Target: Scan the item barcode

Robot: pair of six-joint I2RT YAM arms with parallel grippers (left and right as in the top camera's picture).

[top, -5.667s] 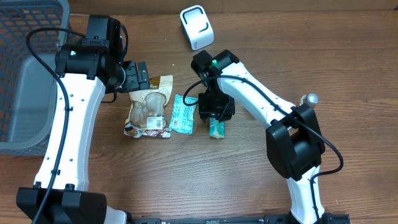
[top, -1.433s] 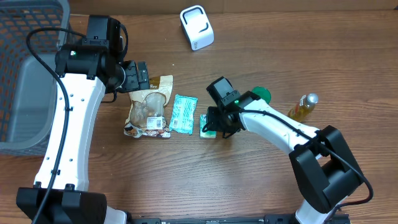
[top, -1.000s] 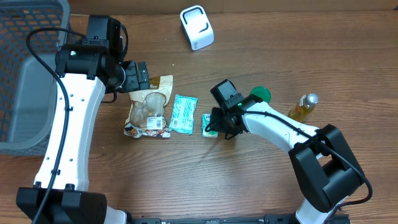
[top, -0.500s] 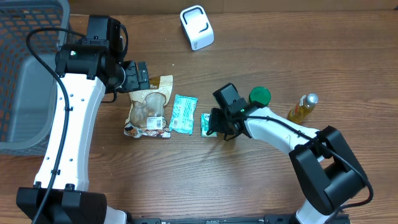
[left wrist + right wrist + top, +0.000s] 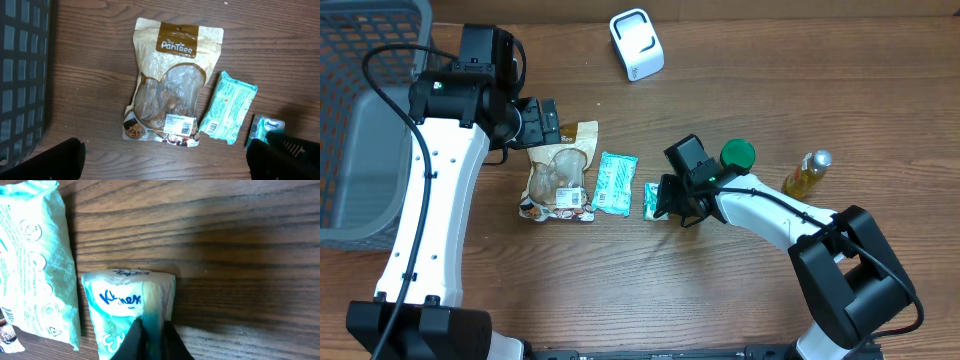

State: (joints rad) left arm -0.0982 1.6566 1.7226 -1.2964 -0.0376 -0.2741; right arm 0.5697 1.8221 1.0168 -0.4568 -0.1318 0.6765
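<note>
A small Kleenex tissue pack lies flat on the wooden table, also showing at the right edge of the left wrist view as the pack. My right gripper is shut on the pack's right edge, pinching a fold of its wrapper between the black fingertips. The white barcode scanner stands at the table's far edge. My left gripper hovers wide open above a snack pouch, holding nothing. No barcode shows on the pack.
A tan snack pouch and a mint wipes packet lie left of the tissue pack. A green lid and a yellow bottle sit to the right. A dark mesh basket fills the left side.
My right gripper has closed onto the tissue pack's edge after lowering onto it. The left arm has not moved.
</note>
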